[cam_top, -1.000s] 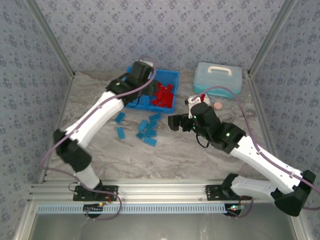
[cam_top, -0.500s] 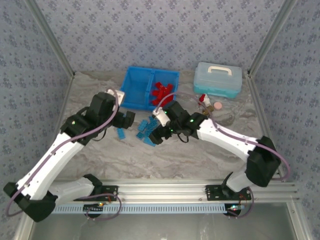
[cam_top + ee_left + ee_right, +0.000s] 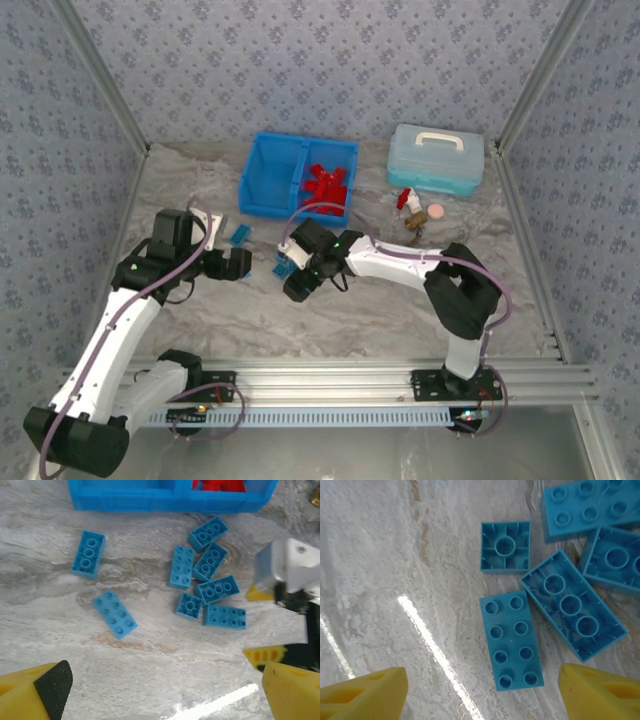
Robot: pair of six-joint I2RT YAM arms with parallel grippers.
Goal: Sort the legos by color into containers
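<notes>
Lying scattered: glossy light-blue studded legos (image 3: 182, 567)

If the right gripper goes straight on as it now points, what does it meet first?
Probably the light blue stud-up rectangular plastic brick, lying just ahead of the right gripper; depth is unclear.

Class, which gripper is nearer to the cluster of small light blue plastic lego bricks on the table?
Right. The right gripper hangs directly over the cluster of small light blue plastic lego bricks; the left gripper sits apart, off to the cluster's left.
</notes>
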